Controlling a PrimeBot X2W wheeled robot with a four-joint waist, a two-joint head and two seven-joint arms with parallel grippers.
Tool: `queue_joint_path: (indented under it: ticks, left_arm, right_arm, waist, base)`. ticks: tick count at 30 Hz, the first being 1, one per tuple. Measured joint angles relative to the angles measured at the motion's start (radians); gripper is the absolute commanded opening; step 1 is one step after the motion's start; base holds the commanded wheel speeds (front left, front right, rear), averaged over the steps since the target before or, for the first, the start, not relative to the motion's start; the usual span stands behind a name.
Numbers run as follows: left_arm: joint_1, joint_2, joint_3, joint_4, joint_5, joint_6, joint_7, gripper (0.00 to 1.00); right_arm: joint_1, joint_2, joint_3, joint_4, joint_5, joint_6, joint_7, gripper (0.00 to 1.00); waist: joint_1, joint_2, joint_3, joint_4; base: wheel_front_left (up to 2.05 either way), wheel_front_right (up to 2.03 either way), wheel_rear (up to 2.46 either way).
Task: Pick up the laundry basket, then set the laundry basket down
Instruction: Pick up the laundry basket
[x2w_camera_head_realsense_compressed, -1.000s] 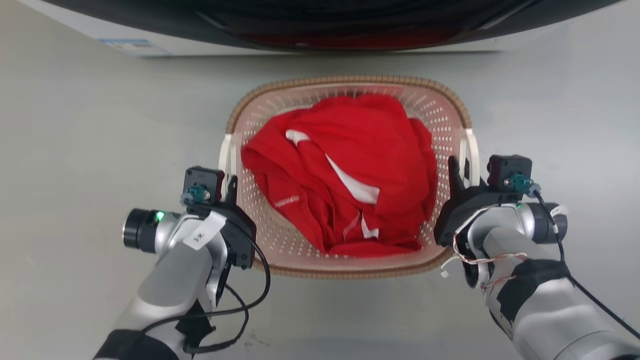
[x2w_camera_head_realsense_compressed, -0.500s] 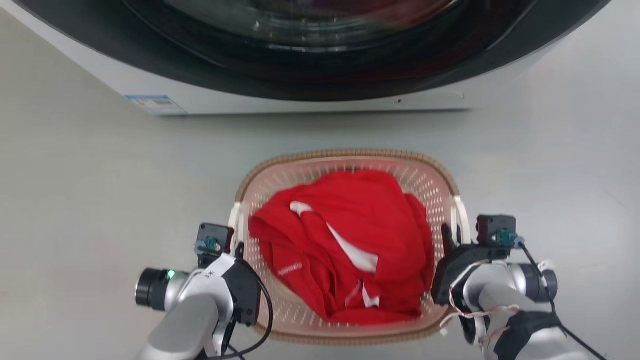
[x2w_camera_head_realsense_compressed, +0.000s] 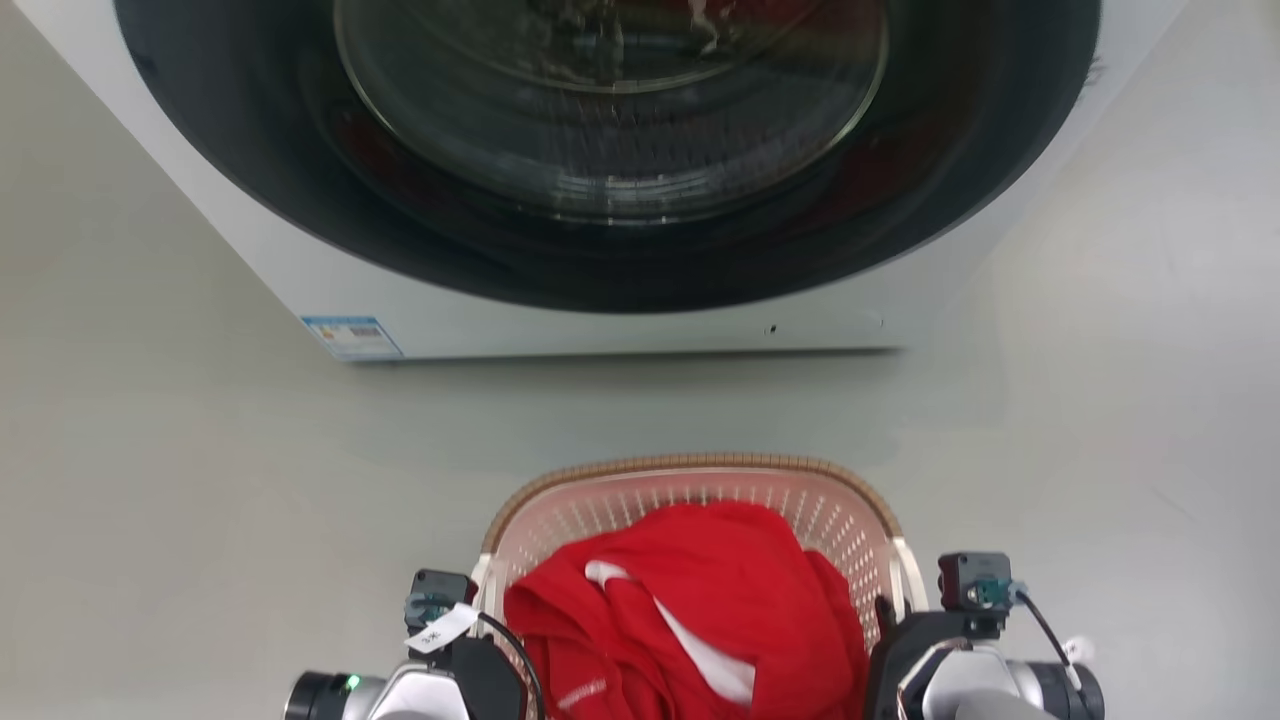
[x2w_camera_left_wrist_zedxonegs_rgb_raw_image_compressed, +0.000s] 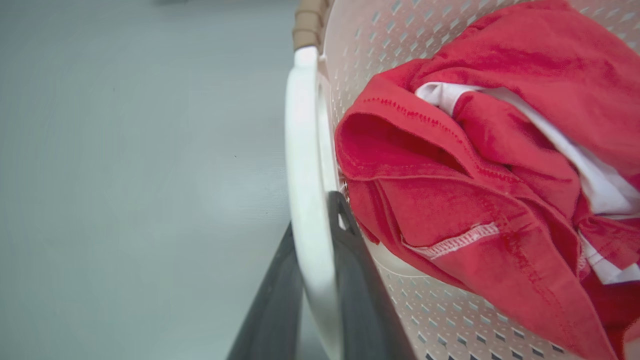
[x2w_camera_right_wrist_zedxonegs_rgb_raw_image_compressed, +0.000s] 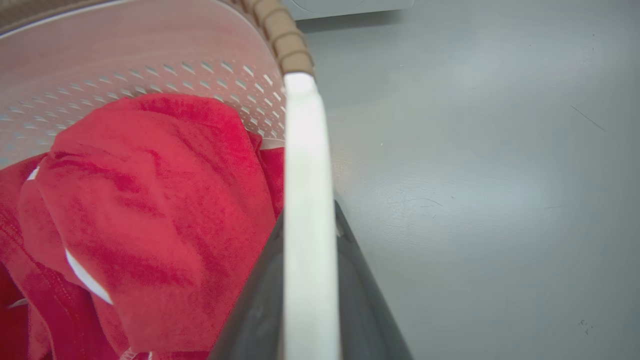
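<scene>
Left wrist view: the left hand (x2w_camera_left_wrist_zedxonegs_rgb_raw_image_compressed: 314, 212) is clamped on the white left handle (x2w_camera_left_wrist_zedxonegs_rgb_raw_image_compressed: 302, 150) of the laundry basket (x2w_camera_left_wrist_zedxonegs_rgb_raw_image_compressed: 380, 40), with one dark finger outside the handle and one inside against the perforated wall. In the right wrist view the right hand (x2w_camera_right_wrist_zedxonegs_rgb_raw_image_compressed: 310, 210) grips the right handle (x2w_camera_right_wrist_zedxonegs_rgb_raw_image_compressed: 305, 165) likewise. The basket is between both hands, before the washing machine (x2w_camera_head_realsense_compressed: 600, 200). I cannot tell whether it touches the floor (x2w_camera_head_realsense_compressed: 150, 500). A red garment (x2w_camera_head_realsense_compressed: 720, 590) fills it. The head view cuts off the basket's near half.
</scene>
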Motion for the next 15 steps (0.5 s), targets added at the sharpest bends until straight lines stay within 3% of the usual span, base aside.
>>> queue_joint_path:
  ticks: [15]
  left_arm:
    - [0.144,0.007,-0.052,0.006,-0.058,0.0,0.049,0.0]
  right_arm:
    - [0.162,0.003,0.062,-0.024,0.111,0.0,0.036,0.0]
  waist:
    - [0.0001,0.0,-0.225,-0.006]
  base:
    - [0.0,0.0,0.0]
